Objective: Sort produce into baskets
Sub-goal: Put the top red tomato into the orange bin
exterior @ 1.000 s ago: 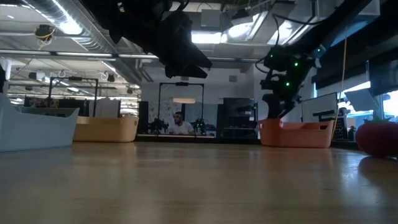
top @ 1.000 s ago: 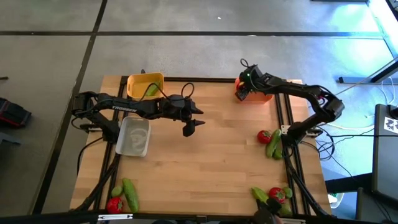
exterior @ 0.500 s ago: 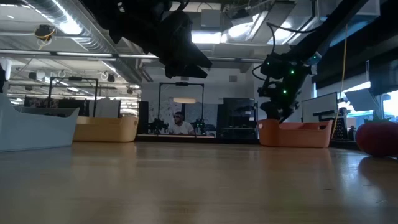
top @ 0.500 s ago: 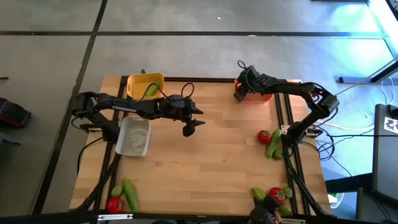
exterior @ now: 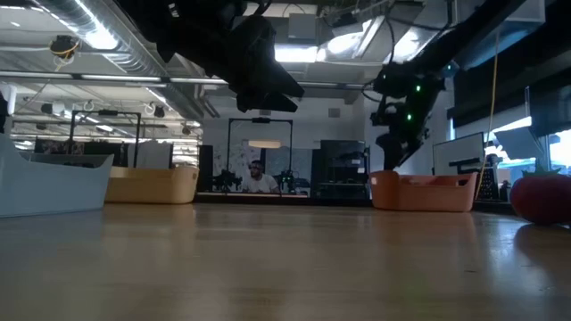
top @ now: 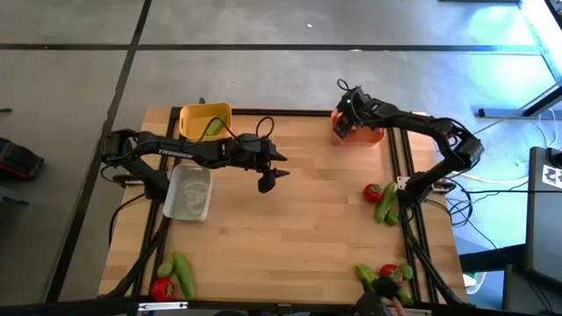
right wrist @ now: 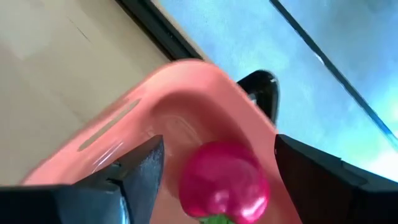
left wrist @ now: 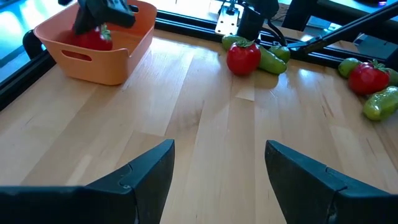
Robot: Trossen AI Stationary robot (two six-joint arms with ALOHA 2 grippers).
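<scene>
Right gripper point(right wrist: 211, 168) over the orange basket point(top: 370, 135), fingers spread, red tomato point(right wrist: 222, 177) loose between them inside; we'd lift straight up, clearing the rim, left gripper point(top: 270, 178) idling open mid-table.

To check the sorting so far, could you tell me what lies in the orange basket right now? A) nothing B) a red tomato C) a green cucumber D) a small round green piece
B: the right wrist view shows a red tomato inside the orange basket, between the open fingers of the right claw.
</scene>
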